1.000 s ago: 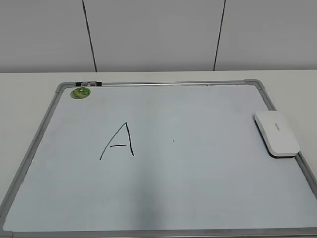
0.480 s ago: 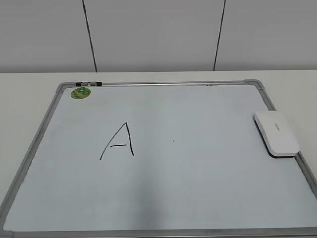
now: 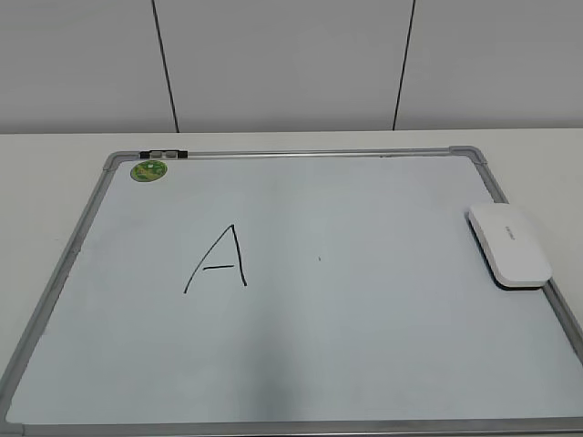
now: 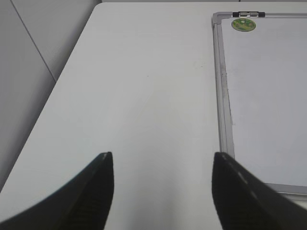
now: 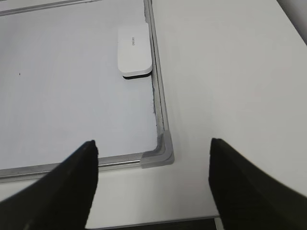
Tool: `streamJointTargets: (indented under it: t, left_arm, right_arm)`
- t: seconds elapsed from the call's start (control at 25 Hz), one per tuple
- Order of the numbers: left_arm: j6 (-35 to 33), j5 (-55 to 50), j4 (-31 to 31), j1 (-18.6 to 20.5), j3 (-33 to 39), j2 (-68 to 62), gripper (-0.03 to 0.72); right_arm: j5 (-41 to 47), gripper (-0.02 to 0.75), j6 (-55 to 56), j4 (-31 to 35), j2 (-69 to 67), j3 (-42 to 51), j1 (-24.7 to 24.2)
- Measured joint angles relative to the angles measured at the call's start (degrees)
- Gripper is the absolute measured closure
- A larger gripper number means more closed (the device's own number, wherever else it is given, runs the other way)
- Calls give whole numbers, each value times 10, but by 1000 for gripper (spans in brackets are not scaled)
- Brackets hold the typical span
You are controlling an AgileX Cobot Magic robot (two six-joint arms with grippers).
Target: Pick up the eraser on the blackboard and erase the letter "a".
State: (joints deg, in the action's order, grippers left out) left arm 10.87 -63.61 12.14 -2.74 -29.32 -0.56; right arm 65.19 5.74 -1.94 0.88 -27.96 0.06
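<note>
The blackboard is a white board in a grey frame, lying flat on the table. The white eraser lies on its right edge, also in the right wrist view. No small letter "a" shows; only a tiny black dot sits right of a large capital "A". My left gripper is open and empty over bare table, left of the board's frame. My right gripper is open and empty above the board's near right corner. Neither gripper shows in the exterior view.
A round green sticker sits at the board's far left corner, next to a small black clip on the frame. White table surrounds the board; its near edge shows below the right gripper.
</note>
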Motion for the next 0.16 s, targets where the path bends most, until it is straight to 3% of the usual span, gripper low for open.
streamJointTargets:
  t: [0.16]
  left_arm:
    - [-1,0,0,0,0,0,215]
  right_arm:
    - [0,202,0,0,0,0,0]
